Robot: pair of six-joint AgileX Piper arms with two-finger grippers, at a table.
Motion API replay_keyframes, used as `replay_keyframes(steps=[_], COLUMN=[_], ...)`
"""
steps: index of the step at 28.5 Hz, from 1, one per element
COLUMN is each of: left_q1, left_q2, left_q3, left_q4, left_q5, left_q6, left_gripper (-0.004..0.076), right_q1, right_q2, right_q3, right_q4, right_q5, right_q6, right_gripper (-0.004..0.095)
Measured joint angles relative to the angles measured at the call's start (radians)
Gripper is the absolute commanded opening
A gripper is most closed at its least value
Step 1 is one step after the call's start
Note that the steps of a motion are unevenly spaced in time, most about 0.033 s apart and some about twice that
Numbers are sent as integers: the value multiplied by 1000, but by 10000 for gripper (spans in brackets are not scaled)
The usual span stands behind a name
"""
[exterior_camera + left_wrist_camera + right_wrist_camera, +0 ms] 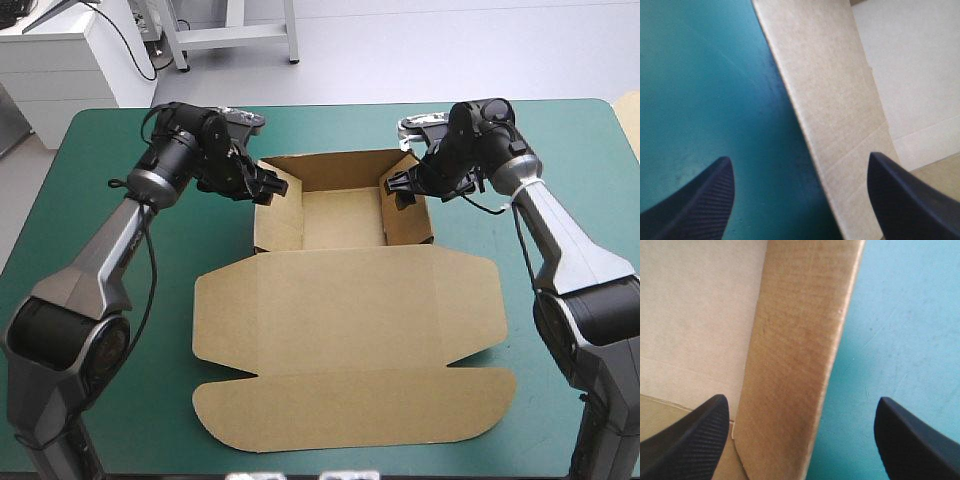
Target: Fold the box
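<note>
Brown box [345, 300]: tray walls up, lid flat. My left gripper [268, 186], right gripper [398, 187] spread wide, each straddling side wall.

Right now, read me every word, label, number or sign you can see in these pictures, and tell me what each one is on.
There is no readable text in any view.
The brown cardboard box, walls raised and lid flat, is plain board with no print.
The teal-green table cover carries no marking.
The black fin-fingered left tool and right tool show only a fine texture, no lettering.
</note>
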Motion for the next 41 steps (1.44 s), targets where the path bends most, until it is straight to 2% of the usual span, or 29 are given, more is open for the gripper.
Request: replay_keyframes(steps=[3,5,11,12,18,27,34,38,41], left_q1=[0,0,0,0,0,0,0,0,0], left_q2=[-75,-130,-343,-382,-586,-877,-1056,-1170,-1215], left_q3=[-18,-21,-13,0,173,649,994,1107,1115], left_q4=[29,31,25,25,38,52,-51,-128,-128], left_q5=[4,7,10,10,11,11,11,11,12], left_q6=[4,24,98,114,198,211,184,176,176], left_gripper=[509,443,22,-3,-8,-8,-8,-8,-8], right_q1=[0,0,0,0,0,0,0,0,0], right_q2=[-44,-71,-145,-151,-158,-158,-153,-97,-41], right_q3=[-17,-28,-47,-48,-48,-48,-48,-48,-48], right_q4=[0,0,0,0,0,0,0,0,0], right_q5=[2,4,10,11,12,13,5,7,3], right_q6=[-15,-25,-50,-50,-53,-53,-53,-53,-53], right_gripper=[740,740,740,740,736,736,736,736,736])
